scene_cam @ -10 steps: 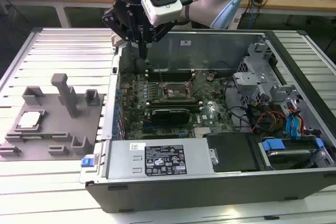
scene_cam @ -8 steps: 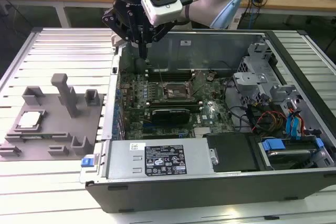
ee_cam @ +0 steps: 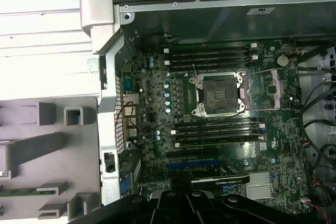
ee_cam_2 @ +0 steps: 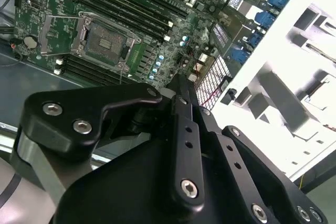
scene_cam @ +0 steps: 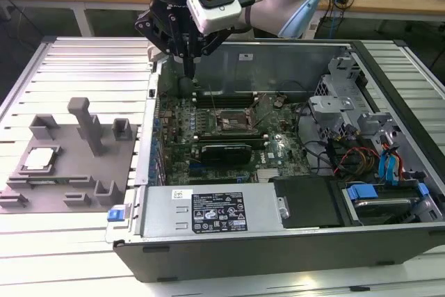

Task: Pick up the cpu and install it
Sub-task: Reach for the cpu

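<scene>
Exterior view: the gripper [scene_cam: 189,69], clenched and empty, hangs over the case [scene_cam: 292,57] edge, well apart from the cpu [scene_cam: 38,159] on the grey tray [scene_cam: 76,186]; a clean pick needs a square, centred approach.

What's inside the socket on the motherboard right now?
The socket lies open, only its dark contact bed showing, no chip seated. The cpu rests on the grey tray. Its metal frame hides the bed's edges.
</scene>
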Robot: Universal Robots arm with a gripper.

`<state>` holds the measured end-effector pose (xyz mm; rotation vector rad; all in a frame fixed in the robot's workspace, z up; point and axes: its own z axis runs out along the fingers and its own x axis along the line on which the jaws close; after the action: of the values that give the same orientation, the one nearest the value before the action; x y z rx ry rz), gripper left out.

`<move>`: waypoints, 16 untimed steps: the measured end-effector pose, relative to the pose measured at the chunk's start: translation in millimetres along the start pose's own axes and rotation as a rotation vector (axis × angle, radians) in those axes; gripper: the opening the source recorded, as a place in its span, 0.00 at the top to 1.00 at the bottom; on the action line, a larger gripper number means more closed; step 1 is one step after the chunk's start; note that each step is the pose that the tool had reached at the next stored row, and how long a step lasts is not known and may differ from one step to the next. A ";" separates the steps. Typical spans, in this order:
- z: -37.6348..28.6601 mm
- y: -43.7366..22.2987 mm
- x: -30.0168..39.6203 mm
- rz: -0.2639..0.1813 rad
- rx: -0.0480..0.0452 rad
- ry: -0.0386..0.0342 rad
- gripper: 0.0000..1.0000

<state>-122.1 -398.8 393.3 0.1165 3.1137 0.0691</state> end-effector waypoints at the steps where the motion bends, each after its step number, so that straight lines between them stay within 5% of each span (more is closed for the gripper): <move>1: 0.0 0.0 0.1 0.000 0.0000 0.0000 0.89; 16: -0.9 -2.5 34.1 0.000 -0.0001 -0.0009 0.89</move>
<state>-156.3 -398.8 393.3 0.1165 3.1128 0.0692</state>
